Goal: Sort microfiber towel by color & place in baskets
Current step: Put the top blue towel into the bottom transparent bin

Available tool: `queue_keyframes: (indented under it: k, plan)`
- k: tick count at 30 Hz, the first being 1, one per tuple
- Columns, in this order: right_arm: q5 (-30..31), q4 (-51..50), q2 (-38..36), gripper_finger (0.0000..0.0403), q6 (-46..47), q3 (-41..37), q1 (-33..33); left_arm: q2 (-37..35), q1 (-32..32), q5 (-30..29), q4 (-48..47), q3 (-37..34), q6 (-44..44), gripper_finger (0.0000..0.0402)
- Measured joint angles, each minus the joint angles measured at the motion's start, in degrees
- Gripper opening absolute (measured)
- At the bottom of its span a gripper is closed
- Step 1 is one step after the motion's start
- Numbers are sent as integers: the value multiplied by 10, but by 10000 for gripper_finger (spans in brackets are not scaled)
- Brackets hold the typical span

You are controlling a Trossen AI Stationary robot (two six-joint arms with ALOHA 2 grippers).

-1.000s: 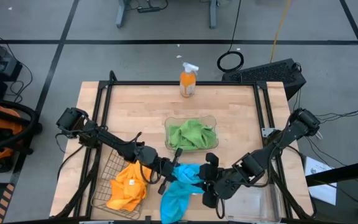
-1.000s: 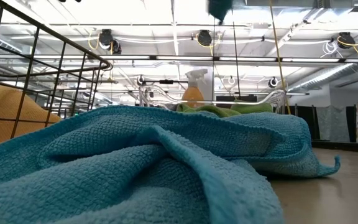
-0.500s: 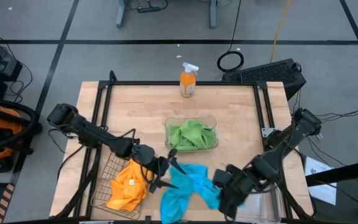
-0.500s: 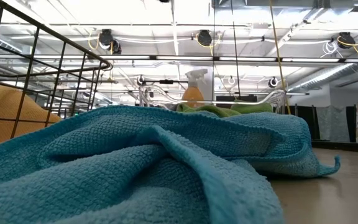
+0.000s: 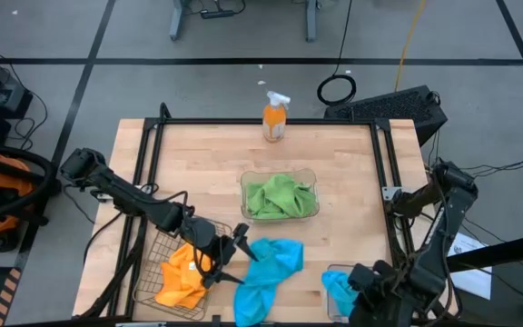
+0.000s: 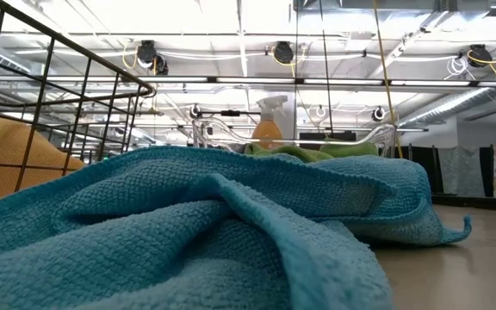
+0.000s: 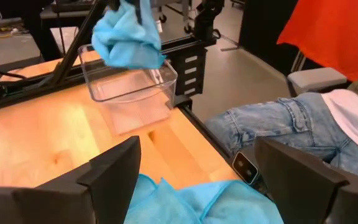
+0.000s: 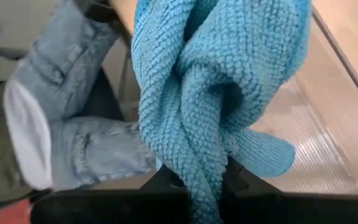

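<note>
One sky blue microfiber towel (image 5: 266, 272) lies crumpled on the table near the front edge, and fills the low view's foreground (image 6: 231, 232). My left gripper (image 5: 232, 256) stands open at its left edge, the fingers (image 7: 114, 177) apart above the cloth (image 7: 191, 199). My right gripper (image 5: 357, 283) is shut on a second blue towel (image 5: 339, 291) over the clear basket (image 5: 370, 272) at the near right corner. Green towels (image 5: 280, 196) lie in the clear basket (image 5: 243, 182) at mid-table. Orange-yellow towels (image 5: 184, 272) lie in the wire basket (image 5: 152, 250). My right gripper pinches a bunched fold (image 8: 197, 165) of the blue towel between its two fingers, several layers together. The fingers come from above, pointing down. The towel (image 7: 126, 40) hangs slack below them, low over the clear basket (image 7: 132, 87).
An orange spray bottle (image 5: 275, 116) stands at the table's far edge. A black frame (image 5: 384, 173) runs along the table's sides. A person in jeans (image 7: 278, 121) sits close beyond the near right corner.
My left gripper has opened, let go of the blue cloth and drawn back a little toward the table's left. My right gripper has shut on one blue towel, pulled it off the pile and carried it toward the near right corner, over the clear basket. The other blue towel stays down.
</note>
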Motion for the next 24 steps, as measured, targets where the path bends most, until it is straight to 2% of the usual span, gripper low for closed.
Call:
queue_keyframes:
  k: [5,8,17,24]
  plan:
    - [9,16,-1,8,49,-53,26,0,-3,0,1,-1,4,319]
    - [30,46,-1,8,51,-79,32,0,-2,-1,3,-1,4,319]
    - [29,114,-1,9,82,-168,32,0,-2,-8,3,-1,4,319]
    - [30,208,-1,21,74,-220,32,0,-2,-8,1,-1,4,319]
